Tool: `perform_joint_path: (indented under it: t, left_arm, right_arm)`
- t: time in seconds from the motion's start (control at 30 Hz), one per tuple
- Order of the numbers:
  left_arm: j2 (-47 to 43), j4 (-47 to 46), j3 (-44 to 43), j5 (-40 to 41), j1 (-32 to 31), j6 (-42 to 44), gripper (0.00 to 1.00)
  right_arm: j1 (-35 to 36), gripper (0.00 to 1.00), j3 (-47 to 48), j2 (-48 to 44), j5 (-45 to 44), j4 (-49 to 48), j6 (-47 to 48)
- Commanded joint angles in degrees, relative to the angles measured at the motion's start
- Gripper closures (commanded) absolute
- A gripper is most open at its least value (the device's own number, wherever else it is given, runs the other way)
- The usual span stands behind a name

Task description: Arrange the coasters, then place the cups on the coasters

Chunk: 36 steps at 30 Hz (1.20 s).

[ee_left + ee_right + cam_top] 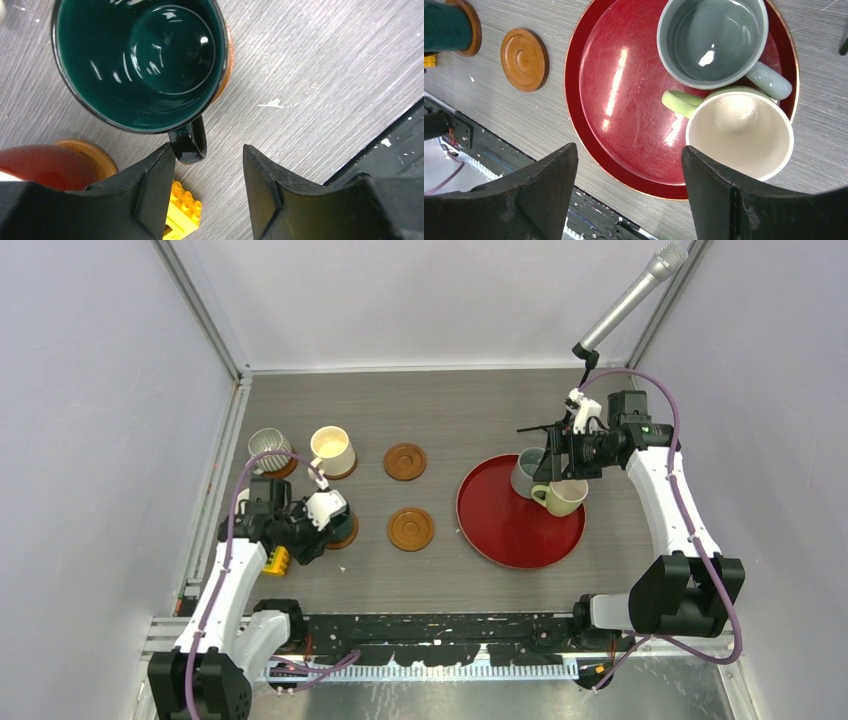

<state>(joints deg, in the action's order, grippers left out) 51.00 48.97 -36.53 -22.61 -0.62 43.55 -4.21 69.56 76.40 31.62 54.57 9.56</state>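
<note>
A dark teal cup [140, 60] stands upright on a coaster [229, 50] at the left of the table. My left gripper [209, 155] is open just in front of it, to the left, with the cup's handle [192, 142] beside its left fingertip and nothing clamped. A ribbed grey cup [268, 448] and a cream cup [331, 450] each sit on a coaster further back. Two coasters [405, 461] [411, 528] lie bare in the middle. On the red tray [624, 90] stand a grey-blue cup [714, 40] and a pale green cup [739, 130]. My right gripper [629, 147] hangs open over the tray's back part, holding nothing.
A yellow toy brick [182, 210] lies on the table under the left gripper. Beside it is a wooden disc [97, 155] with a blurred red-brown shape [45, 165] over it. A black rail [589, 210] runs along the table's near edge. A microphone [630, 295] hangs at back right.
</note>
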Motion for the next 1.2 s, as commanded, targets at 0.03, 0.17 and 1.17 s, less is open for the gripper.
perform_joint_path:
  t: [0.03,0.17,1.17]
  left_arm:
    - [-0.69,3.55,-2.69,-3.0,0.36,1.87,0.47]
    - [-0.12,4.12,-3.76,-1.72,0.32,1.4,0.43]
    - [23.02,1.28,-34.26,-0.58,-24.27,-18.17,0.18]
  right_arm:
    - [0.33,0.2,0.83,-0.3,0.99,-0.34,0.98]
    - [0.34,0.2,0.97,-0.2,1.08,-0.28,1.07]
    - [-21.97,0.22,14.57,11.32,0.74,31.58,54.03]
